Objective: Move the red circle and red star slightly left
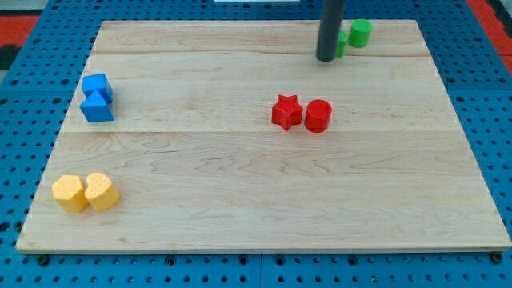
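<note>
The red star (286,111) lies right of the board's middle, with the red circle (318,115) touching its right side. My tip (326,58) is near the view's top, above and slightly right of the red circle, well apart from both red blocks. The rod rises out of the view's top edge.
A green circle (360,33) and another green block (341,42), partly hidden by the rod, sit at the top right. Two blue blocks (97,98) sit at the left. A yellow hexagon (70,192) and another yellow block (102,191) sit at the bottom left. The wooden board (240,200) lies on a blue pegboard.
</note>
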